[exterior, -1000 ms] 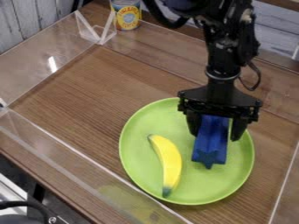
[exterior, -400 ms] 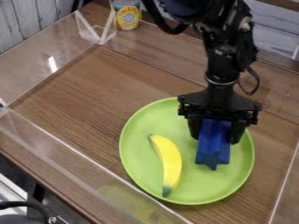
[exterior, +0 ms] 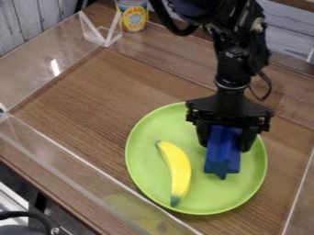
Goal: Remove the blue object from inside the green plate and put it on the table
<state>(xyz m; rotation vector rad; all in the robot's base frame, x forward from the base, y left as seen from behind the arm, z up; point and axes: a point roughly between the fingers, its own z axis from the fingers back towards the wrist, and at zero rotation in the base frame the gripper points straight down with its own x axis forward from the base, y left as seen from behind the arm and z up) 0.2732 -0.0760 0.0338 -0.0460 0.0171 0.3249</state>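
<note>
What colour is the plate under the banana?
Lime green; the plate shows clearly in the camera view, holding the banana.

A single camera looks down at a slant from above one corner of the table (exterior: 98,92), at middling distance. The downward-pointing gripper (exterior: 229,128) sits right of centre; the green plate (exterior: 147,138) spreads below and left of the jaws, with clear acrylic walls (exterior: 50,55) running far left. No second view overlaps it.
</note>
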